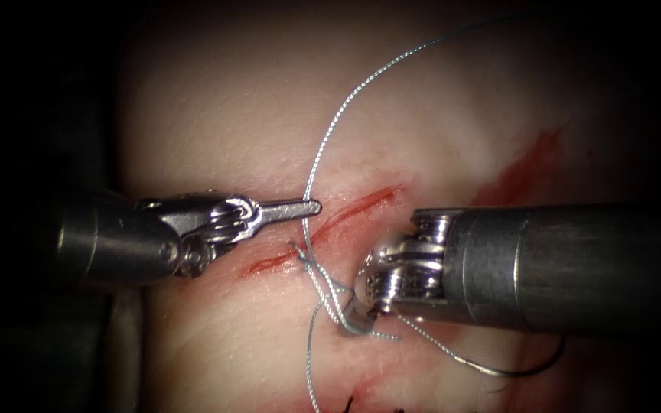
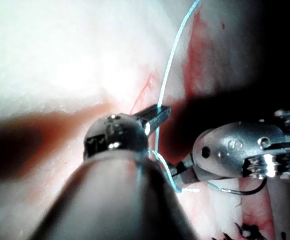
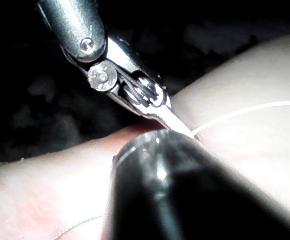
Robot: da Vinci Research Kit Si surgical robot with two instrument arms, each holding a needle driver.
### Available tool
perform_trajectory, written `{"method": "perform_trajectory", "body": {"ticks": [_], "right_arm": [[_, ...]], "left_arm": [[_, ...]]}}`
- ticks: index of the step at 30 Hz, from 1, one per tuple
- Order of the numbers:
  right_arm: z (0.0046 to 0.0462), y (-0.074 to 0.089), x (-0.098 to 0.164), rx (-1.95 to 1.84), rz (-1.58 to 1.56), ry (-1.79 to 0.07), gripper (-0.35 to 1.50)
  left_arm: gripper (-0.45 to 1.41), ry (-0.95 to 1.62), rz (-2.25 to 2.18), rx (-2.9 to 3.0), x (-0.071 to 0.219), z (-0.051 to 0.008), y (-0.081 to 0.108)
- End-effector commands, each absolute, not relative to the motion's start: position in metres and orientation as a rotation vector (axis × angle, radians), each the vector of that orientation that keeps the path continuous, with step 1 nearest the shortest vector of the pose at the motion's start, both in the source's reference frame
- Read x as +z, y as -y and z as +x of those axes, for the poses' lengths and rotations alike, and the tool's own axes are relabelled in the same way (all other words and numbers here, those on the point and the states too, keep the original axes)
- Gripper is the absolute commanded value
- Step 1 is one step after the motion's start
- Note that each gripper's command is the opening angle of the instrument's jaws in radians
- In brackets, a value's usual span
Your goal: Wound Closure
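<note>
The cut (image 1: 346, 214) runs as a slanted red line across the pale tissue (image 1: 216, 99). My left tool (image 1: 311, 206) comes in from the left, its jaws shut on the thread (image 1: 346, 99) just left of the cut; from there the strand arcs up and away to the right. My right tool (image 1: 350, 317) points down beside the cut, jaws shut on a tangle of thread loops (image 1: 323, 287). The dark curved needle (image 1: 533, 369) lies free on the tissue right of the cut, below the right shaft. Left tool's jaws (image 2: 157, 114) grip the thread (image 2: 167, 65); the needle (image 2: 247, 190) lies under the right tool.
A smear of red fluid (image 1: 525, 172) marks the tissue at the upper right. Dark cut thread ends (image 1: 353, 404) poke up at the lower edge. The right tool's thick shaft (image 1: 575, 268) spans the right side. The left tool (image 3: 135, 95) shows with thread (image 3: 244, 112).
</note>
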State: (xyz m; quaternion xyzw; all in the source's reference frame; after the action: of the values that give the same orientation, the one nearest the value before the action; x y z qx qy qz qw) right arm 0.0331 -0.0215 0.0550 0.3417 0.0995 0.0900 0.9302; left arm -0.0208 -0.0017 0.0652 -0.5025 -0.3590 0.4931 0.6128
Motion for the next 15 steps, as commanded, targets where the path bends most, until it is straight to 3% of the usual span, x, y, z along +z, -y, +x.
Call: {"method": "perform_trajectory", "body": {"ticks": [1,15], "right_arm": [[0.0339,0.0209,0.0548,0.199,0.698,-0.193,-0.35],[0.0368,0.0152,0.052,0.387,0.594,-0.326,-0.35]], "left_arm": [[-0.45,0.829,-1.162,1.137,0.0657,-0.0212,0.0019],[-0.45,0.806,-0.978,1.327,0.0637,-0.019,0.005]]}}
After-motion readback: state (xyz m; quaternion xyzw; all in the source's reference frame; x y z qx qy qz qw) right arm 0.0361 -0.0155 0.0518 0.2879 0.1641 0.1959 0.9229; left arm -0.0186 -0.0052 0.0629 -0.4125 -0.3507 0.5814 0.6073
